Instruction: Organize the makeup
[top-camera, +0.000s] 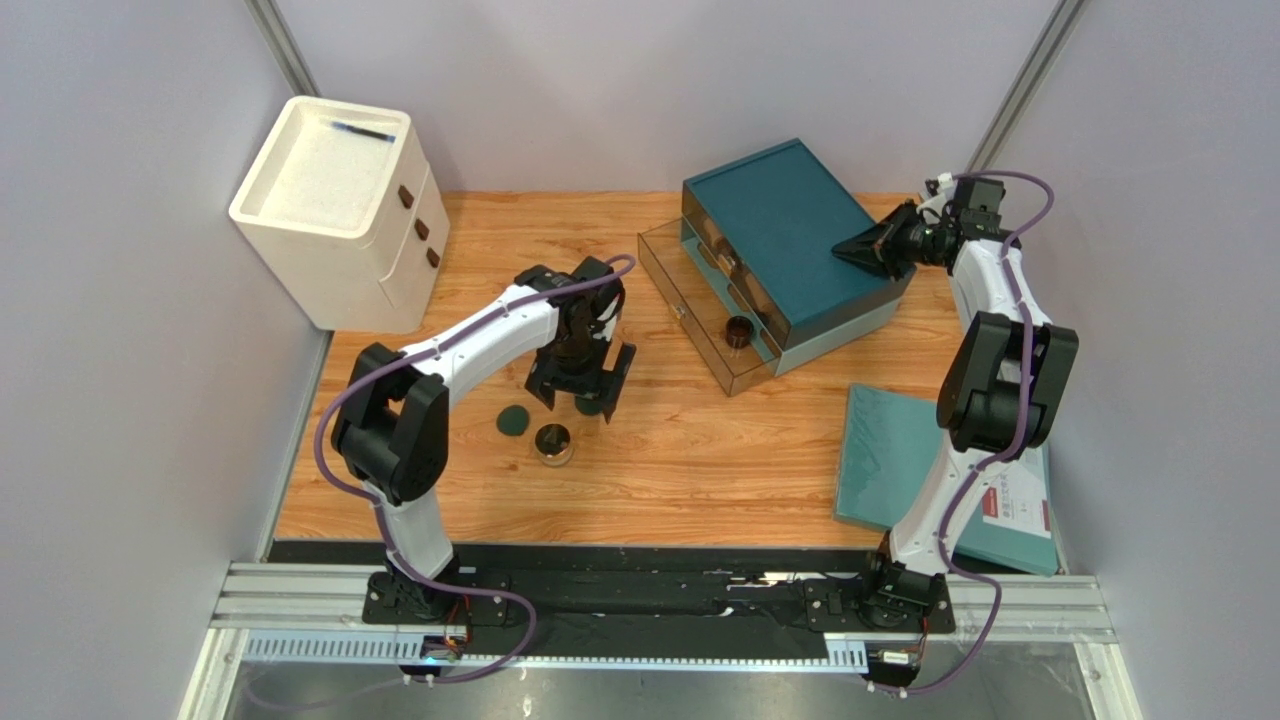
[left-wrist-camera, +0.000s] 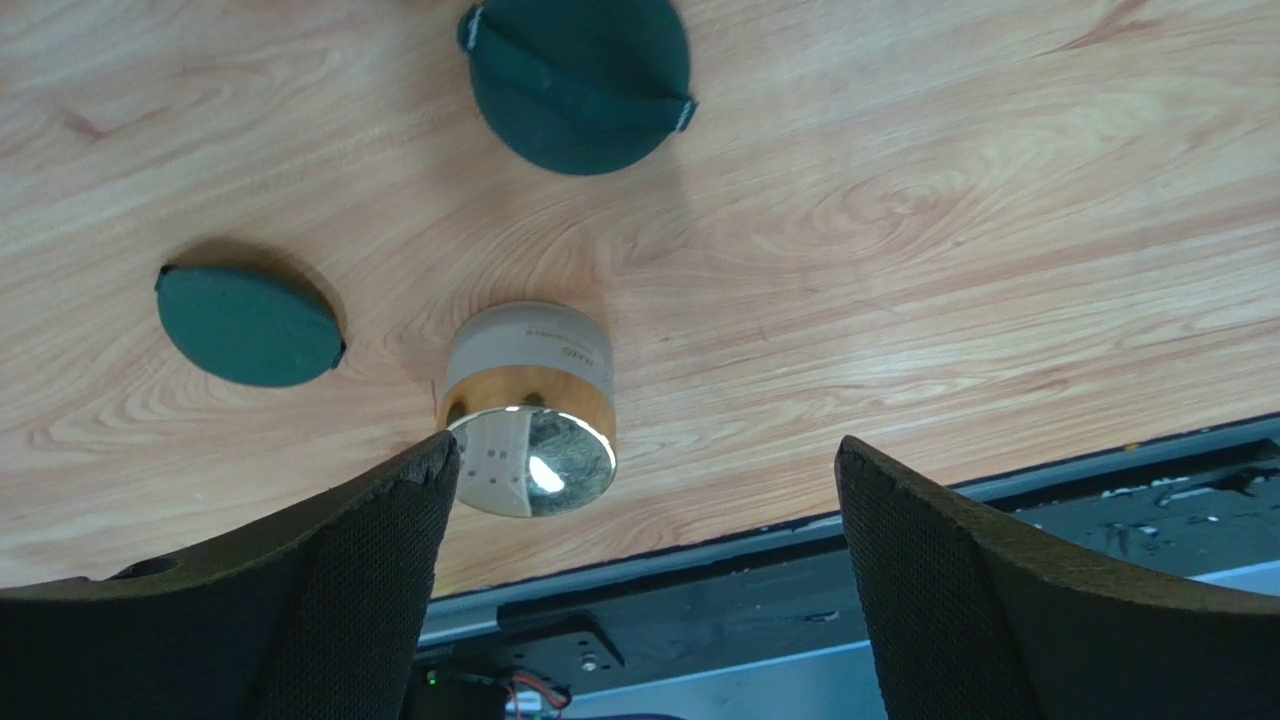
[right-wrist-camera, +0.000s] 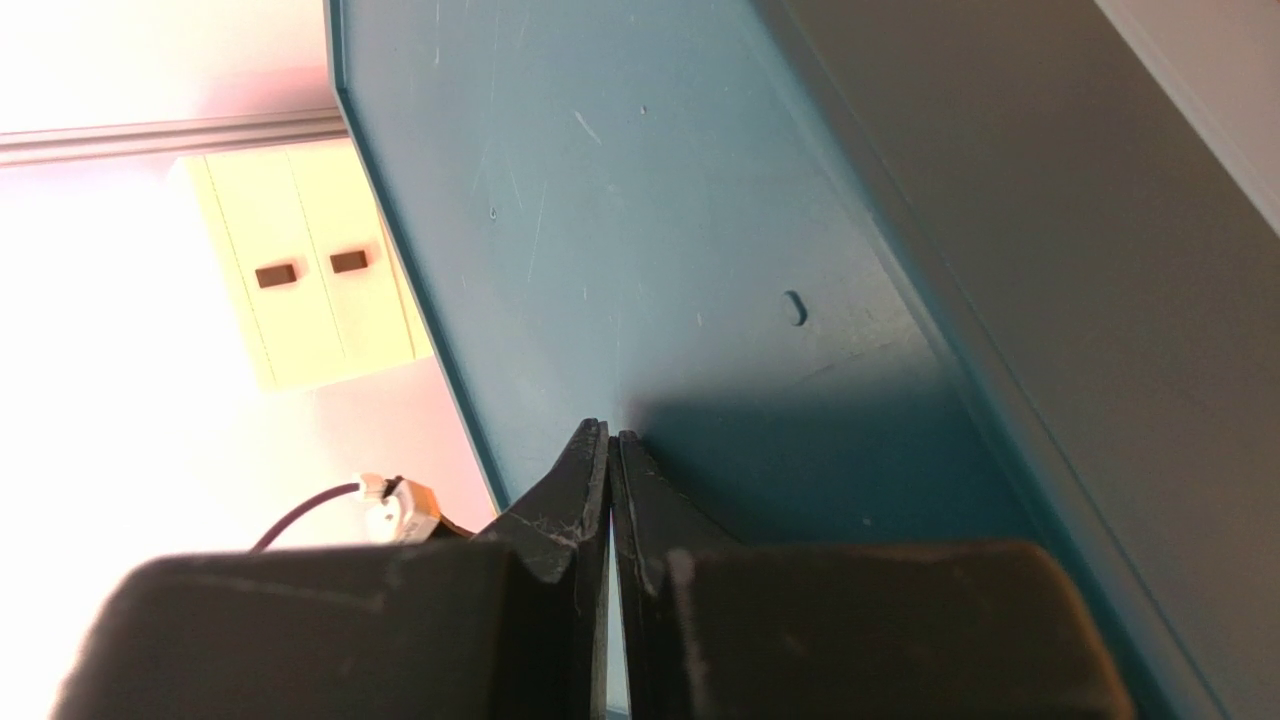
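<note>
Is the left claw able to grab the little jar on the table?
Probably yes. The left claw hangs wide open just above the jar, nothing lies between them, and the green discs sit apart from it.

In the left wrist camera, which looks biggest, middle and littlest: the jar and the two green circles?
1. The upper green disc and the jar look about alike. The jar stands up toward the camera, so I won't rank them.
2. The left green disc looks smallest.
</note>
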